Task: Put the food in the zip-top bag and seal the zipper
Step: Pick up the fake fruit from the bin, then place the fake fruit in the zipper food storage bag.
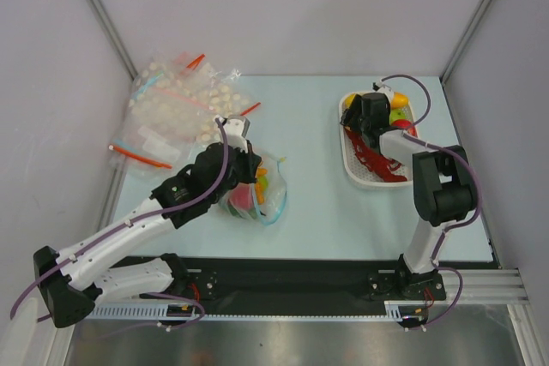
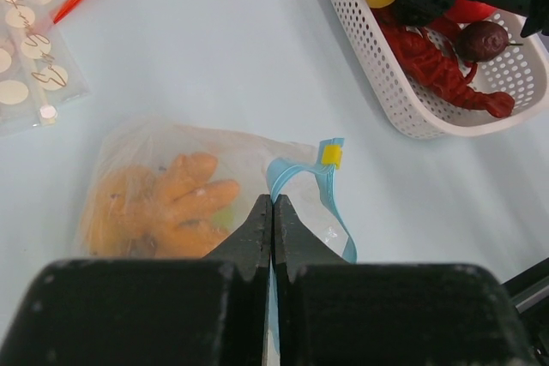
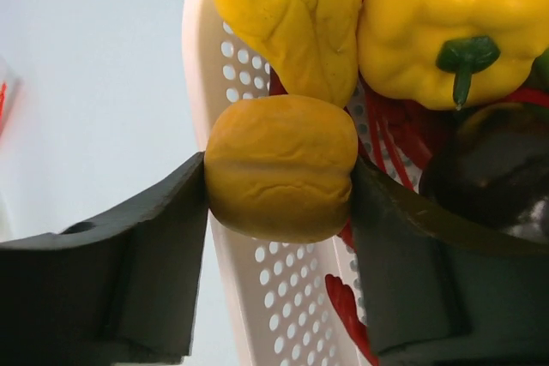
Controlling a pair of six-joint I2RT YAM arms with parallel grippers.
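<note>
The zip-top bag [image 1: 264,197] lies left of centre, with orange food [image 2: 184,199] inside. Its light blue zipper [image 2: 333,196] curls open, with a yellow slider [image 2: 331,155] on it. My left gripper [image 2: 273,212] is shut on the bag's mouth edge; it also shows in the top view [image 1: 244,171]. My right gripper [image 3: 281,179] is closing on a yellow-orange food piece [image 3: 281,167] above the left rim of the white tray [image 3: 283,297]. A yellow pepper [image 3: 446,15], another yellow piece [image 3: 292,15], a dark purple fruit [image 2: 482,39] and a red toy [image 2: 433,70] lie in the tray [image 1: 364,179].
A heap of other clear bags [image 1: 176,113] with red strips lies at the back left. The tray stands at the back right, near the right wall. Black rails run along the table's near edge.
</note>
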